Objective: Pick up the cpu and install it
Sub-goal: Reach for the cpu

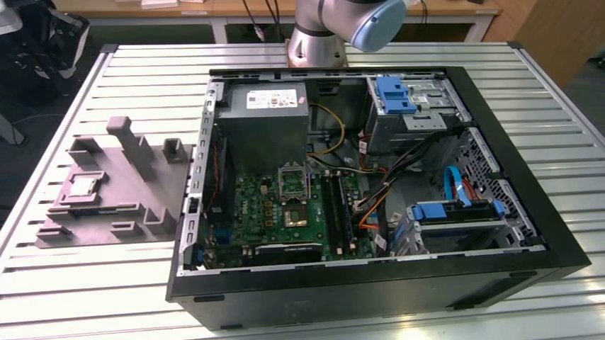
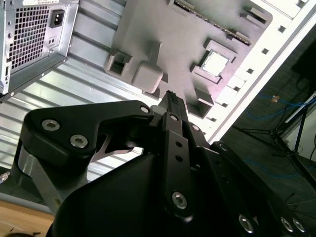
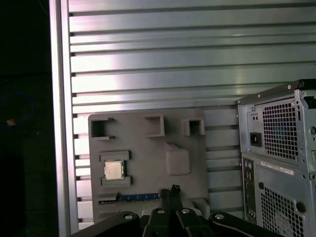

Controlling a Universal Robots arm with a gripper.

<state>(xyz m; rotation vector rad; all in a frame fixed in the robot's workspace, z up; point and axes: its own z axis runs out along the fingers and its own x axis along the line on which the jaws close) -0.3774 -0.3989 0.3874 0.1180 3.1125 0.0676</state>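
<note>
Hangs clenched and empty, the gripper (image 3: 169, 190), above the grey moulded tray (image 3: 148, 143). Finds the cpu (image 3: 113, 170) apart from it, flat in a square tray recess: small, thin, pale silvery top. Sets tray at the exterior view's left of the open computer case (image 1: 378, 290). Hides some tray edge behind the gripper body.

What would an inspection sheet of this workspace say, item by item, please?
surface: slatted metal table, bearing a tray and an open PC case.
job's things: cpu lies in the tray's recess; motherboard exposed in the case.
clutter: nothing seen.
hand: above the tray, apart from the cpu.
cables: blue, orange, yellow and black ones inside the case.
surroundings: wooden desk behind the table; leads on the floor.
</note>
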